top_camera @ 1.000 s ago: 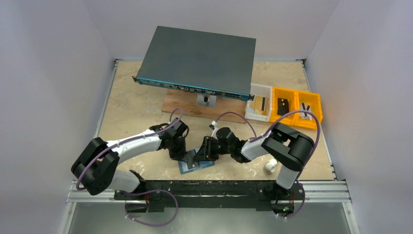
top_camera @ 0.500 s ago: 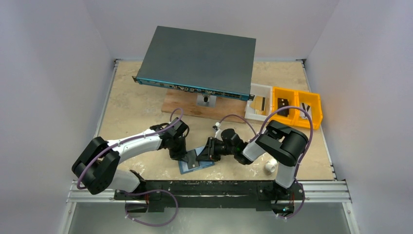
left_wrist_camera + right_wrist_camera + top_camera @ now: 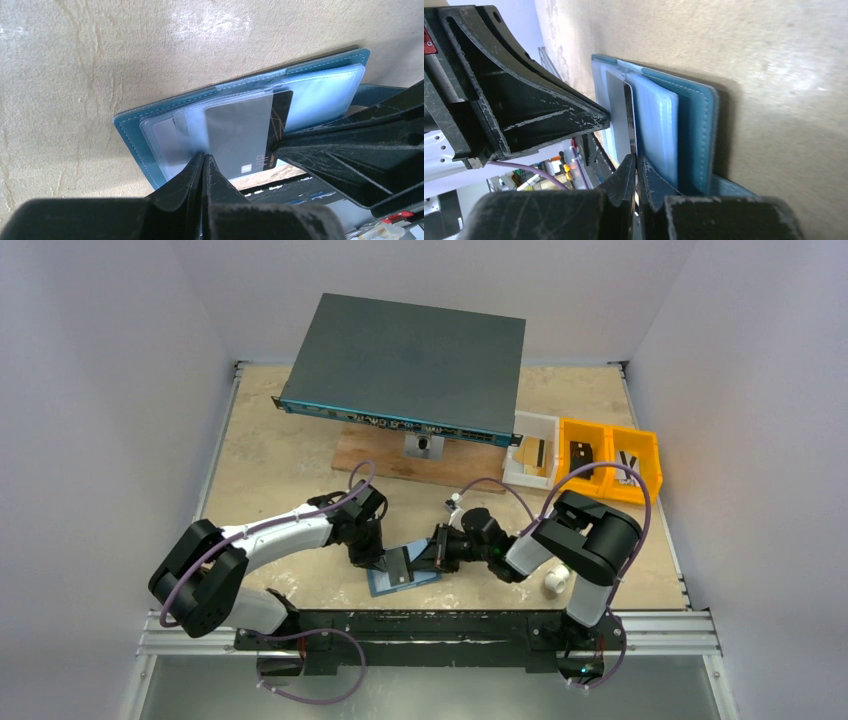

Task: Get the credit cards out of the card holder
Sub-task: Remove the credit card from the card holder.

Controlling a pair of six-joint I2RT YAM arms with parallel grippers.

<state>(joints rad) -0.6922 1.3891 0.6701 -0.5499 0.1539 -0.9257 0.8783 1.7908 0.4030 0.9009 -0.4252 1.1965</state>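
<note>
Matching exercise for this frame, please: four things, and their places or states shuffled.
1 card holder
2 grey card
3 left gripper
4 orange bins

A far right of the table
B shut, tips on the clear sleeves
C lying open near the front edge
D pinched by the right gripper

Pairs: 1-C, 2-D, 3-B, 4-A

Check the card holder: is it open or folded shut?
Open. The card holder lies spread flat on the table, clear sleeves exposed, and a grey credit card sticks out of its sleeve.
</note>
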